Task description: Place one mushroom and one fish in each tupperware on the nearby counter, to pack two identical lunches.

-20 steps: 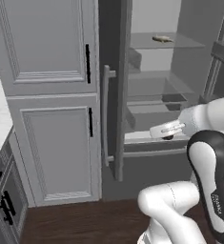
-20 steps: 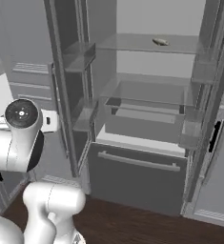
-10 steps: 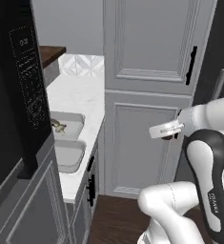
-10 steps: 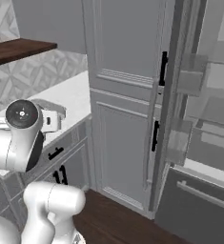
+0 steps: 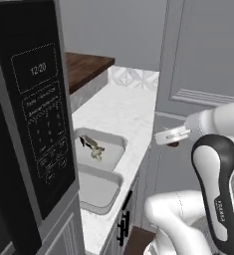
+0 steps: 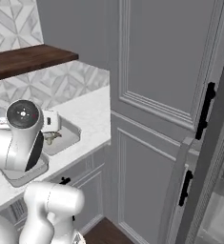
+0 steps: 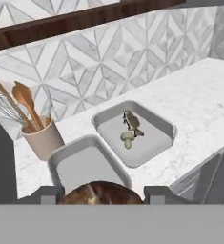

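Note:
Two grey tupperware tubs sit side by side on the white marble counter (image 5: 126,107). The far tupperware (image 7: 158,125) holds a brownish fish (image 7: 131,120) and a pale mushroom (image 7: 127,139); it also shows as a tub (image 5: 113,142) with both inside, and as a tub (image 6: 71,136). Nothing lies in the near tupperware (image 7: 87,164), also seen as a tub (image 5: 96,188). My gripper (image 7: 101,193) hangs off the counter's front edge, facing the tubs, shut on a brown rounded thing that looks like a mushroom cap (image 7: 104,190). The white hand (image 5: 171,135) is level with the far tub.
A black microwave (image 5: 34,124) stands close on the left. Behind the near tub is a beige crock (image 7: 42,137) of whisk and wooden spoons. A dark wooden top (image 5: 86,67) lies beyond the counter. Tall grey cabinet doors (image 6: 166,95) rise on the right.
The whole picture has swung from the open fridge, past the tall cabinet, to the counter, so the base has moved. The gripper keeps the brown thing between its fingers.

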Available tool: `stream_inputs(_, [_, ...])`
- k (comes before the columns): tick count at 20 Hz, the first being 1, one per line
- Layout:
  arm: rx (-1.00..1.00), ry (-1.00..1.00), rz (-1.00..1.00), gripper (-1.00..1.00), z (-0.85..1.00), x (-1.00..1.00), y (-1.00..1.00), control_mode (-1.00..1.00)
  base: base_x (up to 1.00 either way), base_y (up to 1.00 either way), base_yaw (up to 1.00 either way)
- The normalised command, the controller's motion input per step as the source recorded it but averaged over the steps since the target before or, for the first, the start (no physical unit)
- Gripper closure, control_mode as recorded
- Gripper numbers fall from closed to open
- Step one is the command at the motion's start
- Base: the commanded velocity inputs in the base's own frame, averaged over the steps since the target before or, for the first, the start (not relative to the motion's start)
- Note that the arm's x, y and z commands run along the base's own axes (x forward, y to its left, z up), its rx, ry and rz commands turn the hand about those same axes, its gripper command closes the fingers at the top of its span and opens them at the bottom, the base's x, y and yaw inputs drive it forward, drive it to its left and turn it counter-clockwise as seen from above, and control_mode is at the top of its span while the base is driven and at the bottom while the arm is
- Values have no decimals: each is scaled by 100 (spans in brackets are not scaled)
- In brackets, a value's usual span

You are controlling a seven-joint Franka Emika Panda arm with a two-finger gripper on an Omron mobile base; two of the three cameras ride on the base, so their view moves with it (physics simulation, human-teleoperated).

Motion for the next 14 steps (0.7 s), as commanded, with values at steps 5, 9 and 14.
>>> stream_inputs(5, [0,0,0,100,0,0,0,100,64,46,53])
stream_inputs(9, [-1,3,12,100,-19,15,16,-100,38,38,40])
stream_inputs(14, [-15,9,29,100,-84,62,84,-100,0,0,0])
